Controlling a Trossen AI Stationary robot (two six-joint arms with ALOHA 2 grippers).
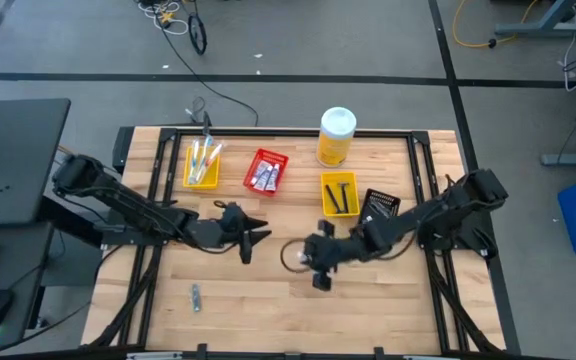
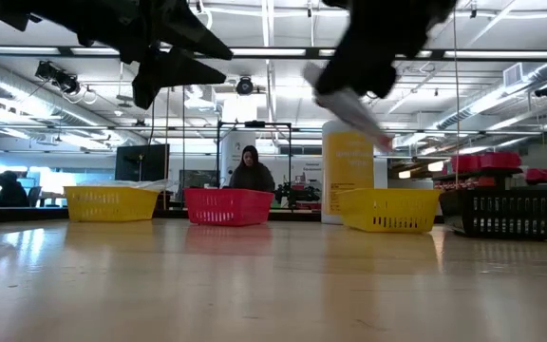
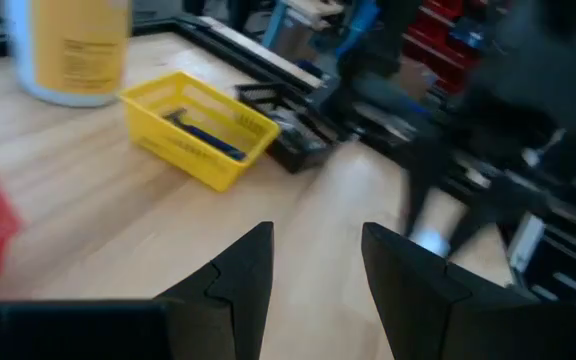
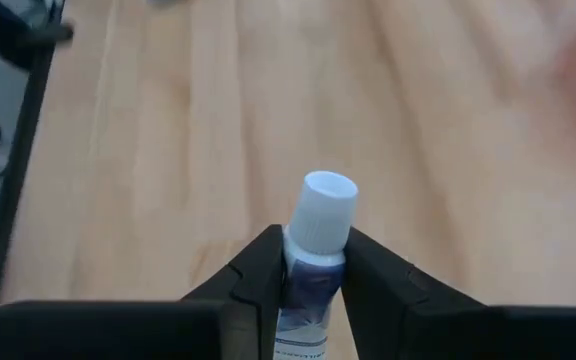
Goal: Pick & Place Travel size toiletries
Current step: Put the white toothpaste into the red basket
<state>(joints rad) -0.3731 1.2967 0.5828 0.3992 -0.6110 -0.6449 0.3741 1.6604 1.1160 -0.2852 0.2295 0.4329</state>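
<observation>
My right gripper (image 1: 318,270) hangs over the middle of the table, shut on a small white toothpaste tube (image 4: 313,275) with a white cap (image 4: 328,205). In the low view the tube (image 2: 349,109) slants below the gripper, well above the tabletop. To its left, my left gripper (image 1: 256,240) hovers open with nothing between its fingers (image 3: 238,270). Another small pale toiletry (image 1: 196,297) lies flat on the table near the front left. My right gripper pinches the tube between its two fingers at the shoulder just below the cap (image 4: 313,262). The cap sticks out past the fingertips. The tube is lifted clear of the table and tilted.
Along the far side stand a yellow bin (image 1: 203,165) with toothbrushes, a red bin (image 1: 266,172) with tubes, a second yellow bin (image 1: 339,193) with dark razors and a black bin (image 1: 380,207). A big yellow bottle (image 1: 336,137) stands behind them.
</observation>
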